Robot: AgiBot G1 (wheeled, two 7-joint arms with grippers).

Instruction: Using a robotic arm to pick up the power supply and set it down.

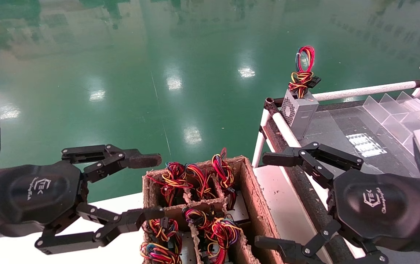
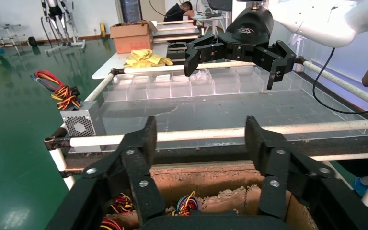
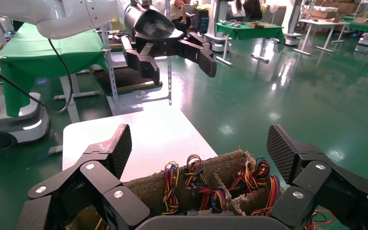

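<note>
Left pincer point(image 1: 150, 186), right pincer point(image 1: 268, 200) agape, empty.

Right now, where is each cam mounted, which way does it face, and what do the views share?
Head: on the robot's head, looking forward and down at the cardboard crate; left gripper and right gripper both show, fingers open.
Left wrist: on the left arm, facing across the crate toward the rack with the power supply; own fingers, right gripper beyond.
Right wrist: on the right arm, facing over the crate toward the white table; own fingers, left gripper beyond.
Shared: all three see the crate; head and left wrist see the power supply.
</note>
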